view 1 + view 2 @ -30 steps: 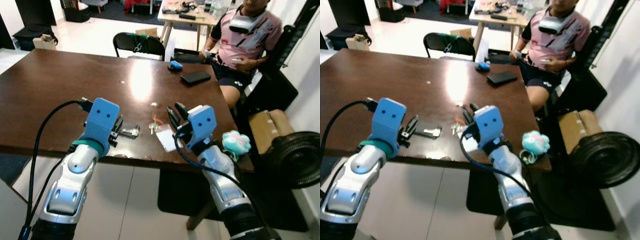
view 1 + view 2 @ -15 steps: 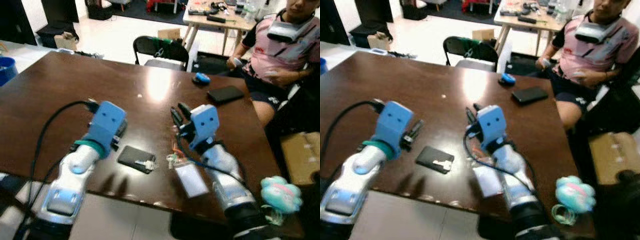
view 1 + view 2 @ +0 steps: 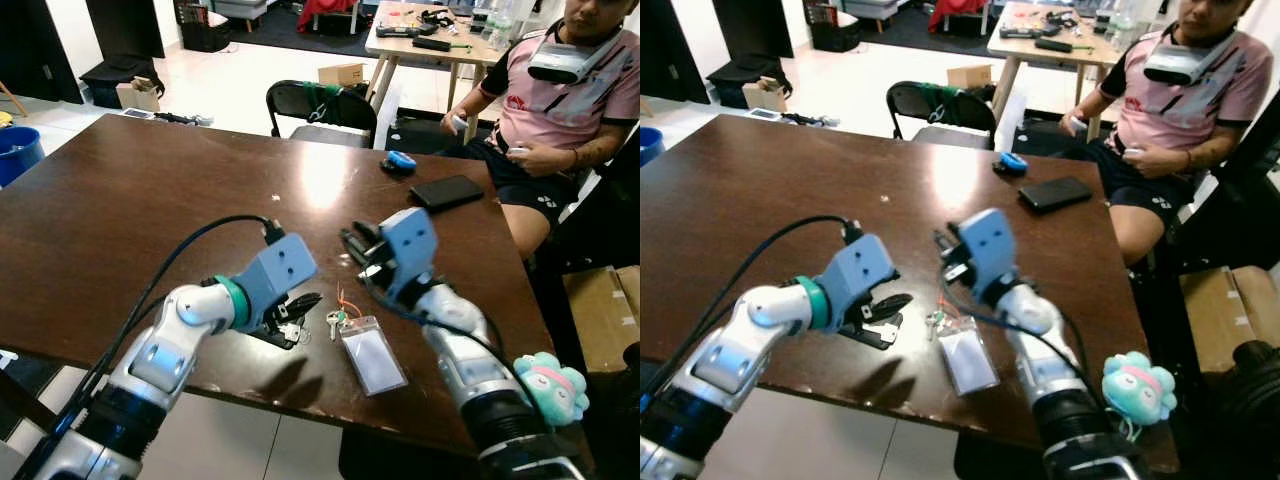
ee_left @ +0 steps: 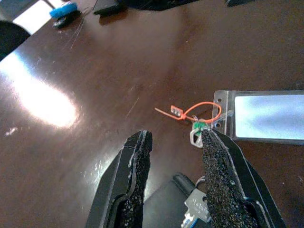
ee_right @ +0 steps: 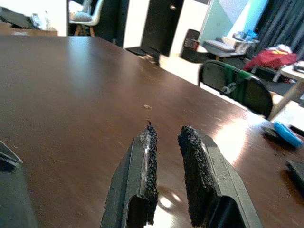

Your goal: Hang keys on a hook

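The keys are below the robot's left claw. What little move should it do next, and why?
Probably ease the left gripper forward and down, then close. Its fingers are open and hover well above the keys, which lie flat on the table beside the clear badge holder, still ungrasped.

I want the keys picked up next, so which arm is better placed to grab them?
Left. The left gripper is open and well above the table, with the keys below its fingers. The right gripper points away across bare tabletop.
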### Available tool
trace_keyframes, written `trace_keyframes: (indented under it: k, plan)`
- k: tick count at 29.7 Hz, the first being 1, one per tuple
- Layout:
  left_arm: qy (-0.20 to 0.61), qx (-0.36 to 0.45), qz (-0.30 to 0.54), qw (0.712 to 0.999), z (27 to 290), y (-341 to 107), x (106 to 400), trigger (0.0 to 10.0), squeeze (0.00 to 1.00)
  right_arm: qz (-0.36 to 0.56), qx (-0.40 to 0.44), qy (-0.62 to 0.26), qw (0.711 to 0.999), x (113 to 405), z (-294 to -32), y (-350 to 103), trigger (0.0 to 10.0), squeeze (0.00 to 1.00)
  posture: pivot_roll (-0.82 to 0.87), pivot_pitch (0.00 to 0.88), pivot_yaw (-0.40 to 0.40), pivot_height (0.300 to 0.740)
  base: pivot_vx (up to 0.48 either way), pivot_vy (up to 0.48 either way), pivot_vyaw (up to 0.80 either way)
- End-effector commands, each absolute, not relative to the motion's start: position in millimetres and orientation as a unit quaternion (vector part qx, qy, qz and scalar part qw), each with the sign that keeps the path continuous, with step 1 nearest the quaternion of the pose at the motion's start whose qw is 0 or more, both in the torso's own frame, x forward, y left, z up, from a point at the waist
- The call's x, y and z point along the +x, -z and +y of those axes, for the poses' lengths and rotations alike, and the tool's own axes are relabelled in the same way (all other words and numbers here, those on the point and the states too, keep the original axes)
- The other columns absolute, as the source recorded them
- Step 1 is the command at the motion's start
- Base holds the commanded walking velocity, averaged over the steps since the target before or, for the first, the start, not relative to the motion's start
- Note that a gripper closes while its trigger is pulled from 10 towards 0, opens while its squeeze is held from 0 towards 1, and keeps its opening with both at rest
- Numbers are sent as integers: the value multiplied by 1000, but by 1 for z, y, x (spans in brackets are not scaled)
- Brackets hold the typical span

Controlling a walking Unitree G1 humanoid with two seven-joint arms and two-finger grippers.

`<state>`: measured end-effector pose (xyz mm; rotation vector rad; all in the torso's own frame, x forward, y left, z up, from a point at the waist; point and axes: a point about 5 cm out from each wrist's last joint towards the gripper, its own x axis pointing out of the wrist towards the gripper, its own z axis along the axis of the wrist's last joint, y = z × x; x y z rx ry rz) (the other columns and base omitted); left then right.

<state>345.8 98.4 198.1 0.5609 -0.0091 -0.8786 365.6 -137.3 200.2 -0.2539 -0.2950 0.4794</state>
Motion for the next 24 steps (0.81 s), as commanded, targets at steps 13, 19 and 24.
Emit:
trace_keyframes:
  k: [13,19,24]
  plan:
    - [506,341,-27,792,54,-188,356,10000,0,-132,-145,-271,942,356,-124,-186,10000,0,-17,103,189,740,0,0,0]
    - [514,327,17,793,93,-180,350,10000,0,-117,-171,-319,925,351,-126,-185,10000,0,-28,108,182,740,0,0,0]
    - [561,284,68,775,123,-188,354,10000,0,-118,-129,-317,932,359,-139,-196,10000,0,53,112,120,740,0,0,0]
